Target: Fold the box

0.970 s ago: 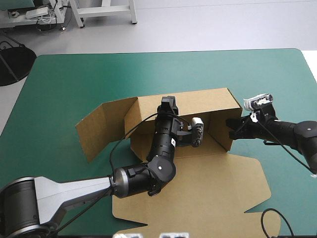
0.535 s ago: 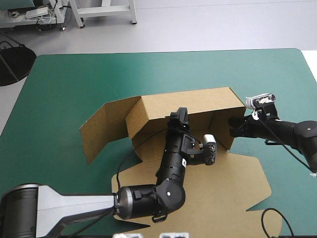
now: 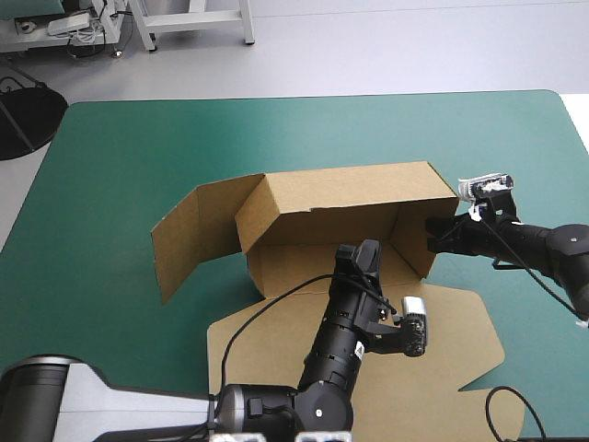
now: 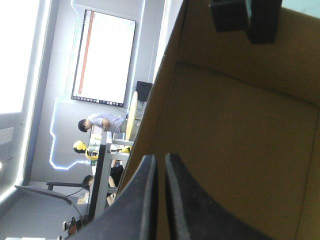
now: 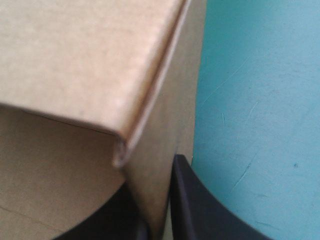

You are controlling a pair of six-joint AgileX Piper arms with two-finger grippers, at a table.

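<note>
The brown box (image 3: 350, 198) stands mid-table as an open tray, its back and right walls raised. My left gripper (image 3: 368, 250) hovers shut at the tray's open near side, pointing at the back wall. In the left wrist view its tips (image 4: 160, 160) meet in an arch with nothing between them, and the box's inner board (image 4: 240, 125) lies ahead. My right gripper (image 3: 433, 235) is shut on the box's right wall at its near corner. The right wrist view shows that wall (image 5: 165, 125) passing down between the right gripper's (image 5: 157, 220) fingers.
The box's lid panel (image 3: 442, 359) lies flat toward the near edge, under my left arm. A loose side flap (image 3: 189, 239) stands angled out at the box's left. Teal-green cover (image 5: 250, 100) lies beside the right wall, outside the box.
My left gripper has drawn back out of the box toward the near edge, closing. The right gripper kept its hold on the right wall. The box barely shifted.
</note>
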